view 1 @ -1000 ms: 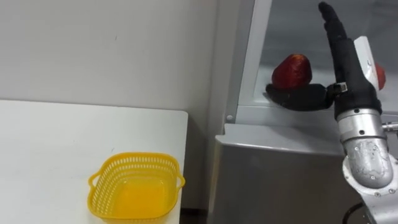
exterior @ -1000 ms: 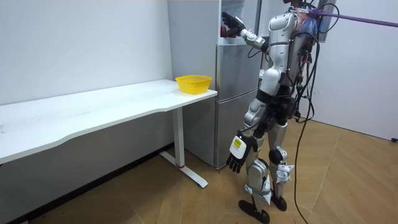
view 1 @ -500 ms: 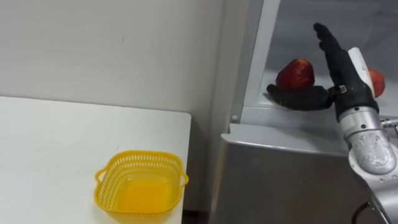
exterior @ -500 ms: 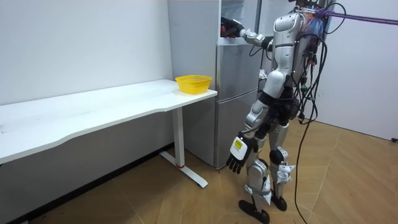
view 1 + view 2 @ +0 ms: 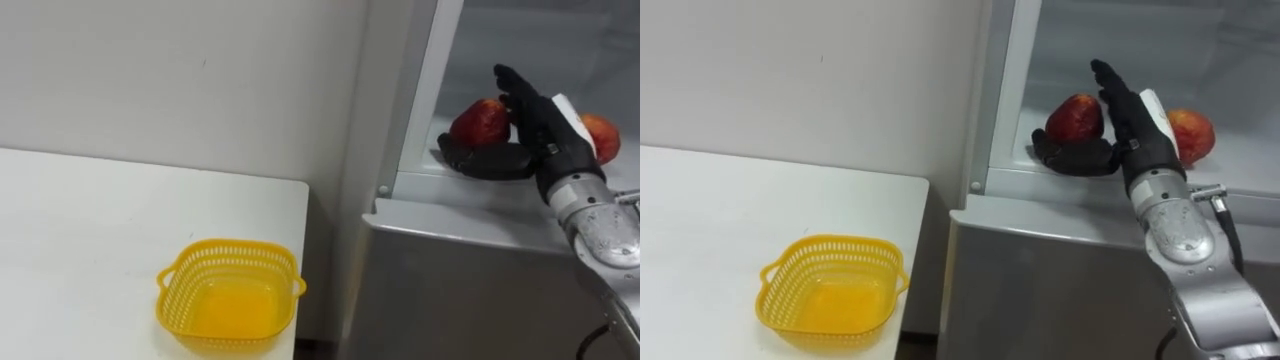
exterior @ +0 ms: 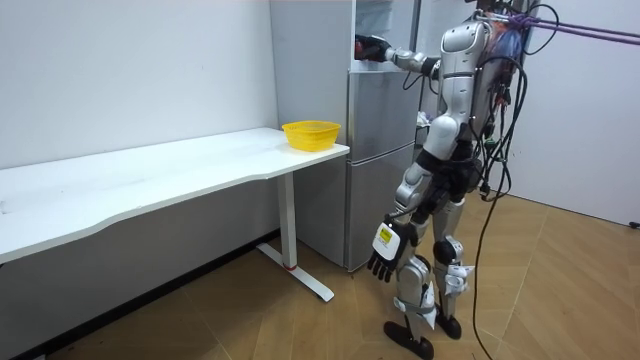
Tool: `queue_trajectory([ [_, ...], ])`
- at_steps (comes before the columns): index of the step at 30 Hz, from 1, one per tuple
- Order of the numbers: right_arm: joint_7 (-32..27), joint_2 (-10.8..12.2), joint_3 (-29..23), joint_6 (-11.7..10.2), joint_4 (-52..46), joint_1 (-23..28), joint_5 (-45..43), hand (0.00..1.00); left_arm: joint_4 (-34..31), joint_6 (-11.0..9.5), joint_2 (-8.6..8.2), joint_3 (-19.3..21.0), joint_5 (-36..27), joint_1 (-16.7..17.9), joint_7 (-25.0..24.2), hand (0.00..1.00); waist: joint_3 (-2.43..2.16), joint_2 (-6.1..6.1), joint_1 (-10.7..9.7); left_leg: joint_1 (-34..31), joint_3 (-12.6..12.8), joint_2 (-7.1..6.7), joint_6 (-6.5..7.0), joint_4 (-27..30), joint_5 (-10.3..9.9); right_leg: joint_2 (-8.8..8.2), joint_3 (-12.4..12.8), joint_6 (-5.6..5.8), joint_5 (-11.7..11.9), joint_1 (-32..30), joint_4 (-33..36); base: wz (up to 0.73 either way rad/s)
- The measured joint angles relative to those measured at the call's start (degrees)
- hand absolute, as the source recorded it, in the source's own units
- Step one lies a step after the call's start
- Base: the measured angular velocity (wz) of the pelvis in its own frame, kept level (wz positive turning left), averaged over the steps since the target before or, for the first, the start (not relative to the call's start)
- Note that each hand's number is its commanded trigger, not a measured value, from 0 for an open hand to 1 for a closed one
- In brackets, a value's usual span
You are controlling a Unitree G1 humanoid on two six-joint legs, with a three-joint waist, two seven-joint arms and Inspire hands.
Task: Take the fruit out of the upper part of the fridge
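left eye, right hand: your robot's right hand (image 5: 545, 135) was inside the open upper compartment of the tall grey metal fridge (image 5: 450, 290), released, fingers straight, grasping nothing.
left eye, target: the round red apple (image 5: 480, 122) lay on the shelf, just left of the fingers, above the spread thumb.
left eye, next move: you likely needed to curl round it, then lift it out over the sill.
right eye, obstacle: a second red-yellow apple (image 5: 1190, 133) sat just beside the hand's back and could be nudged.
right eye, surroundings: a yellow plastic mesh basket (image 5: 830, 240) stood on the white table (image 5: 700, 220), well apart.
room view, left hand: the left hand (image 6: 385, 262) hung by the thigh; it was open.
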Motion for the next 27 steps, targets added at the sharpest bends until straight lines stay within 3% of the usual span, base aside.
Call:
queue_trajectory([
  [3, 1.7, -0.3, 0.0, 0.42, 0.04, -0.29, 0.1, 0.01, 0.05, 0.74, -0.02, -0.03, -0.03, -0.24, -0.49, 0.0, -0.12, -0.15, -0.02, -0.02, 0.11, 0.04, 0.0, 0.0, 0.0, 0.0, 0.09, -0.05, 0.03, -0.12, 0.03, 0.0],
  [4, 2.55, -0.5, 0.01, 0.44, 0.11, -0.32, 0.11, 0.12, 0.07, 1.21, -0.01, -0.03, -0.03, -0.38, -0.58, 0.0, -0.12, -0.14, -0.04, -0.02, 0.11, 0.04, 0.0, 0.0, 0.01, 0.02, 0.09, -0.06, 0.04, -0.08, 0.02, 0.0],
  [5, 3.06, -0.63, 0.01, 0.45, 0.23, -0.39, 0.11, 0.49, 0.06, 1.38, 0.0, -0.03, -0.03, -0.41, -0.59, 0.0, -0.12, -0.14, -0.05, 0.0, 0.12, 0.04, 0.0, 0.0, 0.01, 0.02, 0.09, -0.06, 0.04, -0.06, 0.02, 0.0],
  [7, 5.2, -1.0, 0.01, 0.87, 1.16, -1.2, 0.13, 0.73, 0.05, 1.66, 0.01, -0.03, -0.02, -0.4, -0.67, 0.0, -0.24, -0.21, -0.14, 0.05, 0.16, 0.03, 0.01, 0.0, 0.01, 0.01, 0.08, -0.06, 0.04, 0.0, 0.02, 0.0],
  [8, 5.65, -1.02, 0.01, 0.87, 1.7, -1.54, 0.2, 1.0, 0.05, 1.81, 0.01, -0.03, -0.03, -0.41, -0.71, 0.0, -0.25, -0.22, -0.17, 0.08, 0.16, 0.04, 0.01, 0.0, 0.01, 0.02, 0.1, -0.06, 0.04, 0.02, 0.02, 0.0],
  [13, 7.9, -1.18, -0.38, 3.34, 3.02, -2.62, 1.52, 1.0, 0.03, 3.72, 0.09, -0.03, -0.03, -0.47, -1.37, 0.0, -0.56, -0.37, -0.15, 0.2, 0.14, 0.07, 0.01, 0.01, 0.01, 0.06, 0.17, -0.07, 0.04, 0.19, 0.03, 0.0],
  [27, 9.04, -1.39, -1.11, 3.98, 4.0, -4.88, 3.03, 1.0, -1.23, 3.96, 0.34, -0.04, -0.07, -0.84, -1.59, 0.0, -0.58, -0.52, -0.05, 0.32, 0.27, 0.1, -0.01, -0.2, 0.01, 0.08, 0.12, -0.07, 0.04, 0.22, -0.09, 0.0],
])
